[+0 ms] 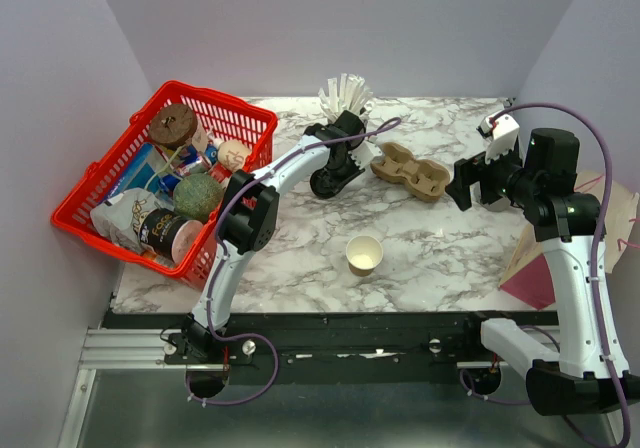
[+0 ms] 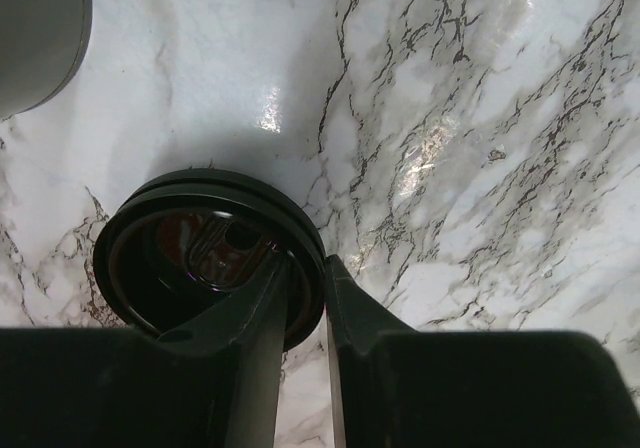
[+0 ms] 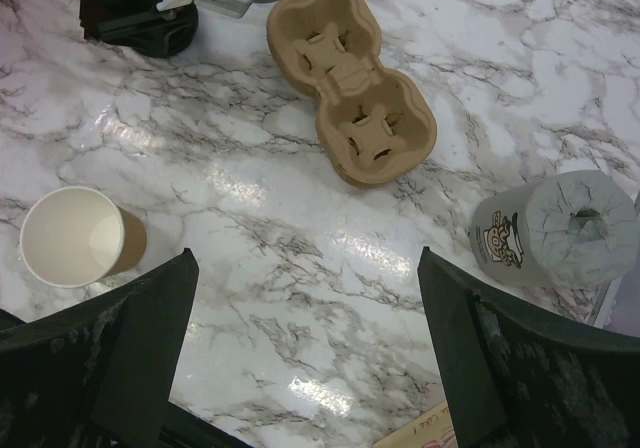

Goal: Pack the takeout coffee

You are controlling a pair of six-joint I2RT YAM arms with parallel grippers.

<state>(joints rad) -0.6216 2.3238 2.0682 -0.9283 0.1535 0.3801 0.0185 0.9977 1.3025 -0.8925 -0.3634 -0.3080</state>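
The tan paper cup (image 1: 364,255) stands upright and open on the marble table, near the front middle; it also shows in the right wrist view (image 3: 75,236). The round black lid (image 2: 200,258) lies behind it, near the grey cup of white sticks (image 1: 345,98). My left gripper (image 1: 333,175) is part open around the lid's rim, one finger (image 2: 250,338) inside the rim and the other outside; the lid (image 1: 324,184) is low at the table. My right gripper (image 3: 305,358) is open and empty, held above the table right of the cup.
The brown pulp two-cup carrier (image 1: 410,171) lies at the back middle. A red basket (image 1: 100,230) of groceries stands at the left. A grey printed cup (image 3: 550,228) lies right of the carrier. A paper bag (image 1: 545,258) sits at the right edge.
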